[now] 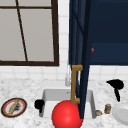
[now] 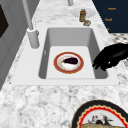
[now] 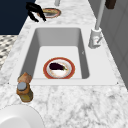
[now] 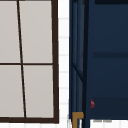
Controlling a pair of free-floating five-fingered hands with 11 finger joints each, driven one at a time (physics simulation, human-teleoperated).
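Two black hands show in the front view. The left hand [image 1: 39, 104] hovers at the sink's [image 1: 47, 95] left rim with its fingers curled and holding nothing; the right hand [image 1: 115, 84] hangs above the counter at the right, over a white plate [image 1: 121, 113], its fingers pointing downward and relaxed. One red-rimmed plate [image 2: 68, 62] lies on the sink floor with one dark eggplant [image 2: 70, 60] on it. A second patterned plate [image 1: 14, 107] sits on the counter at the left. One small jar [image 1: 107, 108] and one brown lump [image 1: 98, 112] stand just beside the white plate. One cabinet door [image 1: 81, 57] stands open, with one brass handle [image 1: 75, 83]. One red ball [image 1: 67, 114] sits in front.
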